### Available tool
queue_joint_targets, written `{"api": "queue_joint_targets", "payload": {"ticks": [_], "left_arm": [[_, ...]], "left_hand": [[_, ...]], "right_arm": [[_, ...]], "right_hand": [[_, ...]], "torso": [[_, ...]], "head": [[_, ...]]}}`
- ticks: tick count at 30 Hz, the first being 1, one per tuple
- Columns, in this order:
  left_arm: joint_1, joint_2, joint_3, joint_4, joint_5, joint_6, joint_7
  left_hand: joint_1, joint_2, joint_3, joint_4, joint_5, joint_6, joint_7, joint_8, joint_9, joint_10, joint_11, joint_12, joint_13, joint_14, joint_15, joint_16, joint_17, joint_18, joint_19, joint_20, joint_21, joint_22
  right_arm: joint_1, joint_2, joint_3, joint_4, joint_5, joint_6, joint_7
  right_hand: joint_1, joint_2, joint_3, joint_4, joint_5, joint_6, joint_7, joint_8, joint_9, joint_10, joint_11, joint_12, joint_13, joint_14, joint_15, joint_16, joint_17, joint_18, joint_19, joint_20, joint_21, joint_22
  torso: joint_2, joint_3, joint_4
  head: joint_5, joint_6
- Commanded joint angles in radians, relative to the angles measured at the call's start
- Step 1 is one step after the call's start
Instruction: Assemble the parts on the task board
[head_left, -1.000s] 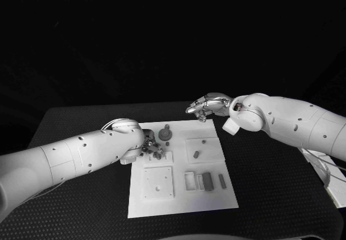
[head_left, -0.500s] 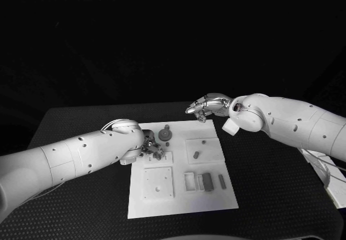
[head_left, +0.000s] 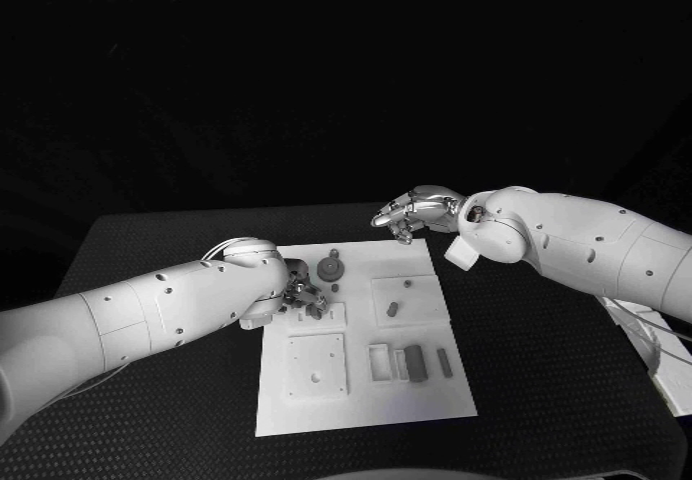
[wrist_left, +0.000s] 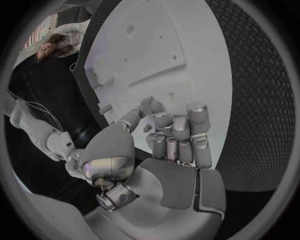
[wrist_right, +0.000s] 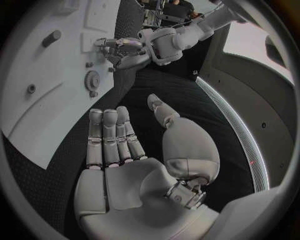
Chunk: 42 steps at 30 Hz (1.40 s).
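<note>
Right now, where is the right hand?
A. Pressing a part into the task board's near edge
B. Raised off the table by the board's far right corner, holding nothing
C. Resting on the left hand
B: the right hand hangs by the far right corner of the task board, its palm bare in the right wrist view.

left hand (head_left: 299, 292) fingertips' grip too small to tell
</note>
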Motion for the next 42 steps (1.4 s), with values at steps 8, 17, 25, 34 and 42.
{"api": "queue_joint_targets", "payload": {"ticks": [8,17,25,34,42], "left_arm": [[-0.003,0.002,0.0,0.004,-0.003,-0.014,0.01],[-0.003,0.003,0.0,0.004,-0.003,-0.009,0.009],[-0.004,0.003,0.0,0.004,-0.003,-0.015,0.011],[-0.004,0.002,0.0,0.004,-0.004,-0.014,0.01],[-0.004,-0.003,0.0,0.006,-0.006,-0.006,0.006]], "left_hand": [[-0.022,-0.008,-0.007,0.011,-0.033,0.007,-0.002,0.006,0.002,0.005,-0.003,-0.003,0.001,0.004,-0.023,0.003,0.001,0.059,0.001,-0.011,0.003,0.018],[-0.041,-0.025,-0.008,0.034,-0.11,0.006,-0.003,0.007,0.003,0.006,-0.004,-0.005,0.002,0.005,-0.025,0.001,0.002,0.061,0.0,-0.012,0.001,0.017],[-0.044,-0.03,-0.009,0.038,-0.111,0.011,-0.005,0.009,0.004,0.009,-0.005,-0.003,0.003,0.007,-0.025,0.003,0.003,0.062,0.003,-0.012,0.003,0.018],[-0.049,-0.037,-0.011,0.044,-0.127,0.012,-0.006,0.011,0.005,0.012,-0.007,-0.003,0.004,0.009,-0.027,0.004,0.003,0.063,0.004,-0.013,0.004,0.019],[-0.047,-0.033,-0.009,0.045,-0.128,0.016,-0.008,0.013,0.006,0.015,-0.008,-0.001,0.004,0.011,-0.028,0.006,0.004,0.064,0.006,-0.014,0.006,0.019]], "right_arm": [[-0.001,0.001,0.0,0.001,-0.003,0.011,0.008],[-0.001,0.0,0.0,0.001,-0.003,0.01,0.008],[-0.001,0.001,0.0,-0.001,-0.003,0.01,0.008],[-0.001,0.001,0.0,-0.001,-0.004,0.011,0.008],[-0.001,0.001,0.0,-0.001,-0.004,0.011,0.007]], "right_hand": [[-0.007,0.002,0.001,0.003,-0.006,-0.001,0.006,-0.006,-0.002,-0.007,0.002,0.007,-0.002,-0.009,0.0,0.007,-0.002,0.013,0.005,0.004,-0.006,0.0],[-0.007,0.002,0.001,0.003,-0.006,-0.001,0.006,-0.006,-0.002,-0.007,0.002,0.007,-0.002,-0.009,0.0,0.007,-0.002,0.013,0.005,0.004,-0.006,0.0],[-0.007,0.002,0.0,0.003,-0.006,-0.001,0.006,-0.006,-0.002,-0.007,0.002,0.007,-0.002,-0.009,0.0,0.007,-0.002,0.013,0.005,0.004,-0.006,0.0],[-0.007,0.002,0.0,0.003,-0.006,-0.001,0.006,-0.006,-0.002,-0.007,0.002,0.007,-0.002,-0.009,0.0,0.007,-0.002,0.013,0.005,0.004,-0.006,0.0],[-0.007,0.002,0.0,0.003,-0.006,-0.001,0.006,-0.006,-0.002,-0.007,0.002,0.007,-0.002,-0.009,0.0,0.007,-0.002,0.013,0.005,0.004,-0.006,0.0]], "torso": [[0.0,0.0005,-0.0002],[0.0,0.0004,0.0002],[0.0,-0.0002,-0.0001],[0.0,0.0001,0.0001],[0.0,-0.0003,0.0001]], "head": [[-0.005,0.008],[-0.005,0.008],[-0.006,0.007],[-0.007,0.004],[-0.01,0.009]]}}
